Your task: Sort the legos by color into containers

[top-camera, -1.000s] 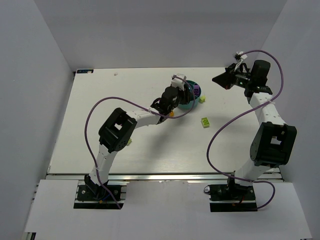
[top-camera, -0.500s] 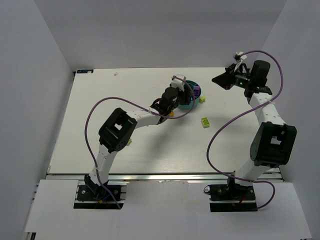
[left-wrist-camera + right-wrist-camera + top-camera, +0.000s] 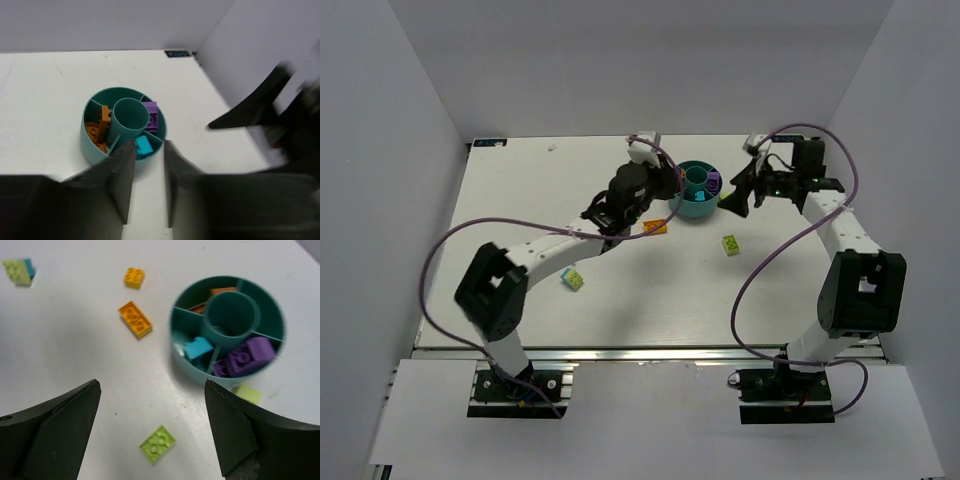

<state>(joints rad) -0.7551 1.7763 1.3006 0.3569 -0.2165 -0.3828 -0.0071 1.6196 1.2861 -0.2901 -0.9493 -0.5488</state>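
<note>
Currently orange, purple, cyan legos [image 3: 245,357] in separate wedges [image 3: 269,315] of teal bowl [image 3: 173,332]

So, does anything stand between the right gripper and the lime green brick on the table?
Nothing visible does. In the right wrist view the lime green brick lies by itself, framed by the open fingers of the right gripper; the teal bowl stands to one side.

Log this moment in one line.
left gripper: part open, empty | right gripper: open, empty | bowl: orange bricks, purple bricks, cyan brick inside | table: six loose bricks
</note>
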